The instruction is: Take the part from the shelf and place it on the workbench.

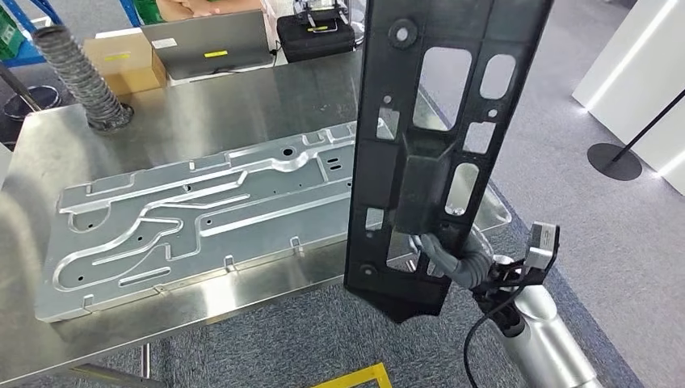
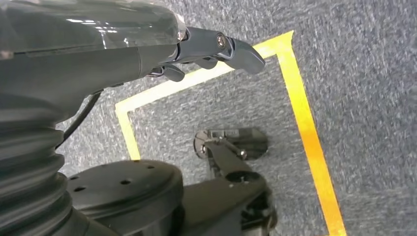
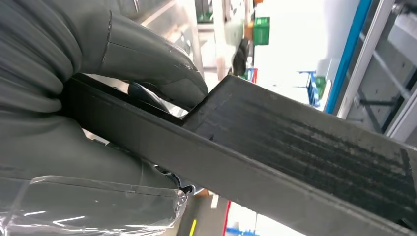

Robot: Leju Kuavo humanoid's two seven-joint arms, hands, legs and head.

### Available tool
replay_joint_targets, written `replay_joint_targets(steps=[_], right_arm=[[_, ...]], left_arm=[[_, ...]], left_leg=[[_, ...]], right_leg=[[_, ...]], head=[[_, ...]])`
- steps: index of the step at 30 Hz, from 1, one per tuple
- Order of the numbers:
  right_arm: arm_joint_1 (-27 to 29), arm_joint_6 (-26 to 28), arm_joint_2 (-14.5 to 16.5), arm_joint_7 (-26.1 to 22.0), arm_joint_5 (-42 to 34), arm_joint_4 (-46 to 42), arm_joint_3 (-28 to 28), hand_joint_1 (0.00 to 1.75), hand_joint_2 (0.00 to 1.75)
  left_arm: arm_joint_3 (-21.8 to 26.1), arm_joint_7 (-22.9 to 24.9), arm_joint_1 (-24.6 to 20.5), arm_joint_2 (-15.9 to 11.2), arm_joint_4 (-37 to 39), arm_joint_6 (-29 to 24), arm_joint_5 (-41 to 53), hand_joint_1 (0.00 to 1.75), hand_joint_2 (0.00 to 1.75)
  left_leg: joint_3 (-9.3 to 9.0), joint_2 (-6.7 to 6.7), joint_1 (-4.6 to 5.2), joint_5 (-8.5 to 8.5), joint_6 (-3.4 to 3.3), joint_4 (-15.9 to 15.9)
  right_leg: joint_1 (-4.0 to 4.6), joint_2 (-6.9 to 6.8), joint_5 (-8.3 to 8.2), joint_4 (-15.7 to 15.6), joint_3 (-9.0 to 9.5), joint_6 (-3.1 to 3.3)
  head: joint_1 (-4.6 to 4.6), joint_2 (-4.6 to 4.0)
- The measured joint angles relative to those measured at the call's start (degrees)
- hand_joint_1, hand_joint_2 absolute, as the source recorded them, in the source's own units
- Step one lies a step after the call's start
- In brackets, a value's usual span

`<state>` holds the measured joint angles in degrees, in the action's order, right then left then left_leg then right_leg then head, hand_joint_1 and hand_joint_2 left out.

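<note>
- Right hand (image 1: 452, 255) grips the long black plastic part with cut-out windows (image 1: 436, 121), holding it upright over the right end of the steel workbench (image 1: 202, 121).
- Right wrist view adds the close-up: thumb (image 3: 147, 59) clamped on the part's edge (image 3: 295, 147).
- Machined aluminium plate (image 1: 202, 214) lies flat on the bench.
- Left hand (image 2: 211, 51) hangs over grey carpet (image 2: 354, 59), fingers loosely curled, holding nothing.
</note>
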<state>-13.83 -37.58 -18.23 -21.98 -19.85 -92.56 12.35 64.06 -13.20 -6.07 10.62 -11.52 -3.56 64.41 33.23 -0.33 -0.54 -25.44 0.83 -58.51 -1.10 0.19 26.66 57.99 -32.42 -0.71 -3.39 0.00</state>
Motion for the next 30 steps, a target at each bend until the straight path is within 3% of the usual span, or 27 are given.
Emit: replay_joint_targets(steps=[4,6,8,9,10,11,13,14,15,17,20,23,24,25,26,28,30], right_arm=[[-2.56,-0.66,0.54,1.94,-3.20,1.20,-1.56,1.75,1.75],[-3.85,-0.91,1.35,2.78,-5.14,2.09,-2.30,1.75,1.75],[-4.84,-1.03,2.47,3.42,-7.07,3.01,-3.09,1.75,1.75],[-5.10,-0.95,3.12,3.62,-7.82,3.42,-3.54,1.75,1.75],[-5.28,-0.74,3.80,3.83,-8.40,3.75,-4.03,1.75,1.75],[-5.47,-0.43,4.54,4.02,-8.82,4.04,-4.60,1.75,1.75],[-6.00,0.51,6.11,4.45,-9.18,4.37,-5.83,1.75,1.75],[-6.28,1.01,6.96,4.62,-9.15,4.45,-6.47,1.75,1.75],[-6.50,1.46,7.77,4.72,-9.07,4.50,-7.08,1.75,1.75],[-6.70,1.91,9.03,4.81,-8.95,4.58,-8.09,1.75,1.75],[-6.96,2.74,9.46,4.90,-8.13,4.69,-8.74,1.75,1.75],[-7.59,5.04,9.43,4.80,-4.31,5.59,-9.33,1.75,1.75],[-7.90,5.74,9.42,4.57,-2.59,6.31,-9.49,1.75,1.75],[-8.31,6.26,9.42,4.24,-0.88,7.21,-9.58,1.75,1.75],[-8.86,6.65,9.42,3.81,0.77,8.21,-9.61,1.75,1.75],[-10.79,7.28,9.42,2.65,4.12,10.57,-9.54,1.75,1.75],[-14.18,8.28,9.41,1.22,7.82,13.64,-8.98,1.75,1.75]], left_arm=[[0.24,-0.03,0.38,0.01,0.00,0.11,-0.21,0.00,1.75],[0.30,-0.08,0.37,0.02,0.00,0.30,-0.32,0.00,1.75],[0.34,-0.17,0.41,0.02,0.00,0.57,-0.41,0.00,1.75],[0.35,-0.20,0.47,0.02,0.00,0.74,-0.34,0.00,1.75],[0.35,-0.22,0.52,0.02,0.00,0.93,-0.15,0.00,1.75],[0.34,-0.23,0.56,0.02,0.00,1.10,0.13,0.00,1.75],[0.29,-0.28,0.56,0.02,0.00,1.46,0.78,0.00,1.75],[0.26,-0.33,0.54,0.02,0.00,1.62,0.99,0.00,1.75],[0.24,-0.38,0.54,0.01,0.00,1.75,1.13,0.00,1.75],[0.23,-0.47,0.55,0.00,0.00,1.89,1.20,0.00,1.75],[0.20,-0.71,0.56,-0.03,0.00,2.07,1.28,0.00,1.75],[0.15,-1.19,0.63,-0.04,0.00,2.34,1.56,0.00,1.75],[0.14,-1.29,0.68,-0.04,0.00,2.42,1.62,0.00,1.75],[0.14,-1.36,0.70,-0.05,0.00,2.52,1.66,0.00,1.75],[0.13,-1.42,0.70,-0.06,0.00,2.61,1.68,0.00,1.75],[0.13,-1.54,0.65,-0.11,0.00,2.74,1.64,0.00,1.75],[0.13,-1.69,0.52,-0.15,0.00,2.76,1.50,0.00,1.75]], left_leg=[[-0.19,0.05,0.05,0.11,-1.54,0.87],[-0.41,0.21,-0.05,0.31,-2.18,1.32],[-0.43,0.36,0.12,0.22,-2.45,1.34],[-0.49,0.40,0.22,0.15,-2.54,1.32],[-0.61,0.43,0.30,0.06,-2.58,1.29],[-0.79,0.43,0.36,-0.06,-2.56,1.25],[-1.18,0.45,0.48,-0.44,-2.33,1.05],[-1.24,0.46,0.59,-0.65,-2.11,0.86],[-1.23,0.51,0.68,-0.82,-1.86,0.71],[-1.15,0.69,0.77,-0.99,-1.30,0.63],[-0.36,0.81,0.67,-2.65,-0.42,-1.35],[4.62,0.76,0.23,-7.79,0.33,-12.22],[6.22,0.77,0.07,-8.65,0.49,-15.38],[6.94,0.77,-0.06,-8.37,0.59,-16.56],[6.52,0.77,-0.17,-6.91,0.61,-15.26],[3.20,0.81,-0.25,-2.49,0.37,-7.55],[0.40,0.83,-0.08,-0.27,-0.07,-1.11]], right_leg=[[-0.18,-0.02,0.55,0.64,-0.38,-1.36],[-0.26,-0.08,3.35,5.69,-2.74,-1.77],[-0.19,-0.08,6.53,13.70,-6.91,-1.93],[-0.18,-0.08,7.00,16.28,-8.42,-1.95],[-0.18,-0.08,6.28,16.65,-8.88,-1.90],[-0.17,-0.08,4.48,14.60,-8.15,-1.76],[0.00,-0.12,0.17,6.49,-4.60,-1.23],[0.17,-0.08,-1.13,3.12,-3.17,-0.90],[0.36,-0.02,-1.65,1.15,-2.41,-0.60],[0.60,0.25,-1.57,0.47,-2.39,-0.09],[0.10,0.51,-1.78,-0.03,-2.10,0.75],[-0.04,0.58,-1.74,-0.20,-1.93,1.23],[-0.03,0.64,-1.71,-0.18,-1.90,1.26],[-0.04,0.73,-1.67,-0.15,-1.85,1.26],[-0.06,0.83,-1.62,-0.13,-1.75,1.21],[-0.08,1.00,-1.44,-0.02,-1.52,0.94],[0.08,1.22,-1.39,0.22,-1.68,0.39]], head=[[0.01,0.00],[0.02,0.00],[0.02,0.00],[0.02,0.00],[0.02,0.00],[0.02,0.00],[0.02,0.00],[0.02,0.00],[0.02,0.00],[0.02,0.00],[0.02,0.00],[0.00,0.00],[0.00,0.00],[0.00,0.00],[0.00,0.00],[0.01,0.00],[0.01,0.00]])
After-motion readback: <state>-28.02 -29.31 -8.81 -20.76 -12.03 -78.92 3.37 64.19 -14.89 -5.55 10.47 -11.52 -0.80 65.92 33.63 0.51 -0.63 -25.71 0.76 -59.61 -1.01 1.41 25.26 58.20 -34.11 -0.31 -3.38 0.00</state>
